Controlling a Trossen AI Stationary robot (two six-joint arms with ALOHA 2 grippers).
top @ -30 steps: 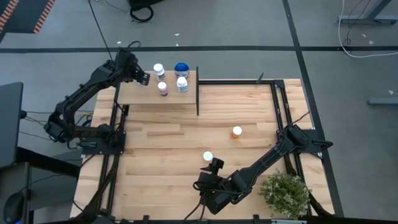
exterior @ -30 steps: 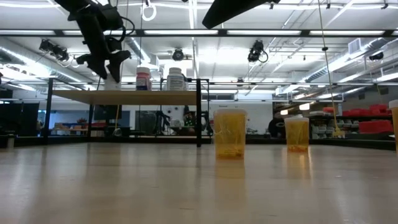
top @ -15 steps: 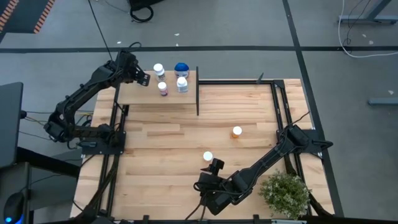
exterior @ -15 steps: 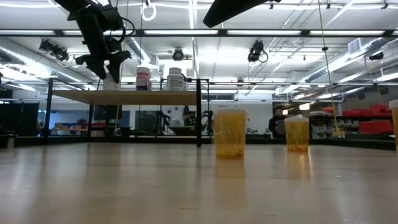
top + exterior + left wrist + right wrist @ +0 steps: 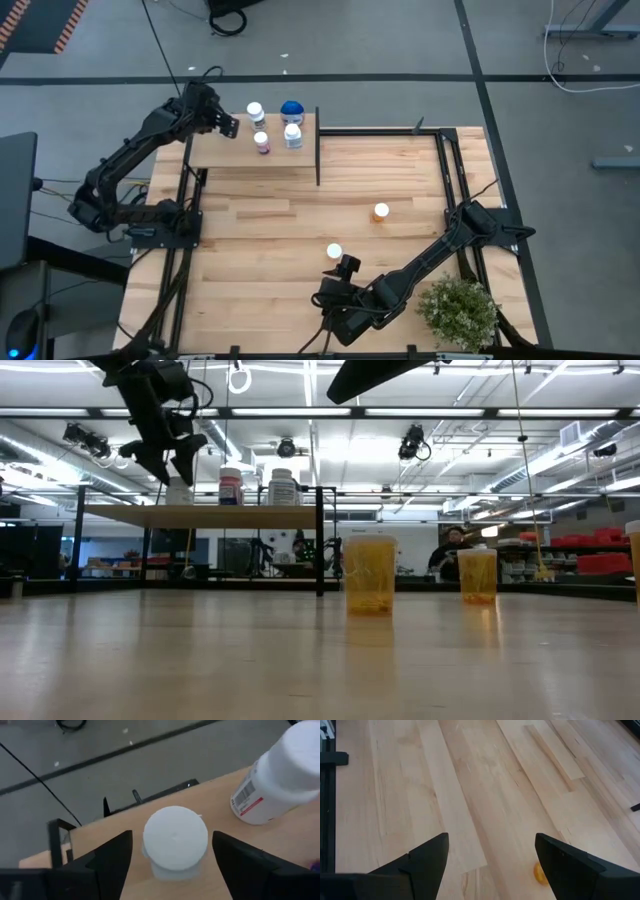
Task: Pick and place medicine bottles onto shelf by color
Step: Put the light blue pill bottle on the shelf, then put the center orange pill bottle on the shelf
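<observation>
The plank table fills the frame's centre. On it, upper left, the shelf carries five medicine bottles; two orange bottles stand mid-table. The left claw hangs released over the shelf's upper-left edge. The right claw, lower centre, is spread and empty.

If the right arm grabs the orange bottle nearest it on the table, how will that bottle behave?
The orange bottle looks see-through with some contents at the bottom in the low view, so it is probably light. It stands upright on a narrow base, so a sideways nudge from the right gripper may tip it. Being round, it would likely roll.
</observation>
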